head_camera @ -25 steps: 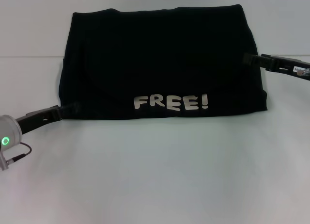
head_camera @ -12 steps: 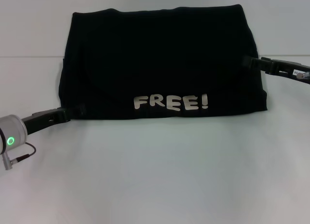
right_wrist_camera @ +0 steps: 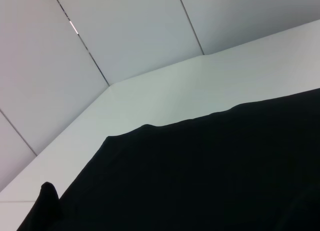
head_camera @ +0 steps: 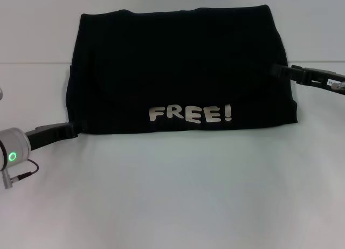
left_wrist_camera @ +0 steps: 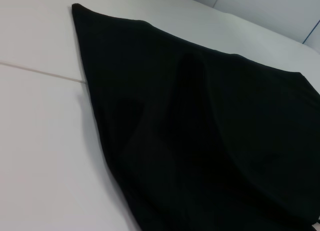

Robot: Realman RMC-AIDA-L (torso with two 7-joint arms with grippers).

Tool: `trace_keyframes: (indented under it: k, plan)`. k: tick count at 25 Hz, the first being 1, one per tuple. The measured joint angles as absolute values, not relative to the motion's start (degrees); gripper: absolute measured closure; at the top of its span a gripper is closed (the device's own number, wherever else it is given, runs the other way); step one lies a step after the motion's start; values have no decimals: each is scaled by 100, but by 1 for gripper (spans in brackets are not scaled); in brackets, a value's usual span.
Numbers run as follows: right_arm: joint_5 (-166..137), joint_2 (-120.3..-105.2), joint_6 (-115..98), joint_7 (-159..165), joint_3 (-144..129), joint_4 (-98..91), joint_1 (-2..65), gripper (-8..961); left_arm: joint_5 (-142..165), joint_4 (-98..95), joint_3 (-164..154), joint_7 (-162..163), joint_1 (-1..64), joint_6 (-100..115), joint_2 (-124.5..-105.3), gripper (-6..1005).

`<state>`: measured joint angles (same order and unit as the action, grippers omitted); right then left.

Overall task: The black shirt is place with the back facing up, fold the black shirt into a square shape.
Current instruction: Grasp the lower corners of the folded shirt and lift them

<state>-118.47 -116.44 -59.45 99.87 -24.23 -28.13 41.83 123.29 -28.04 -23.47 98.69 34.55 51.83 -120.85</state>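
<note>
White counter fills the head view, with pale wall panels visible beyond it in the right wrist view. Black shirt lies flat across the far half of the counter, already folded into a wide rectangle; white "FREE!" lettering sits along its near edge, right of centre. Left hand is at the shirt's near-left corner, low on the counter, its tip touching or just under the cloth edge. Compared with a second ago, the left arm has moved slightly toward the robot's right and slightly nearer the robot: now the tip sits at the corner. Right hand is at the shirt's right edge, about midway along that side; it has shifted very little, perhaps slightly inward. Shirt outline itself looks unchanged across the interval, no lift or drag of the cloth. Whether either hand is open or closed on fabric cannot be told: black fingers merge with black cloth in the head view, and neither wrist view shows the fingers, only shirt surface and shirt edge. Judgement: the left hand appears to be busy at the corner, not pulling a fold; whether it is taking hold or letting go cannot be told. Shape is a rectangle, so a further side-to-side fold seems needed to reach a square.
</note>
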Motion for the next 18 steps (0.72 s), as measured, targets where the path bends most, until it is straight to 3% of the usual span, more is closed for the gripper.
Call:
trace_keyframes:
  k: [9, 18]
  plan:
    - [-11882, -11594, -5951, 10015, -2430, -2798, 4095, 211, 12331, -2835, -2346, 9870, 3460, 5184, -12074, 918]
    - [-12548, -11321, -5901, 10897, -2747, -2777, 4007, 231, 12472, -2929, -2347, 9870, 3489, 5498, -12056, 1000]
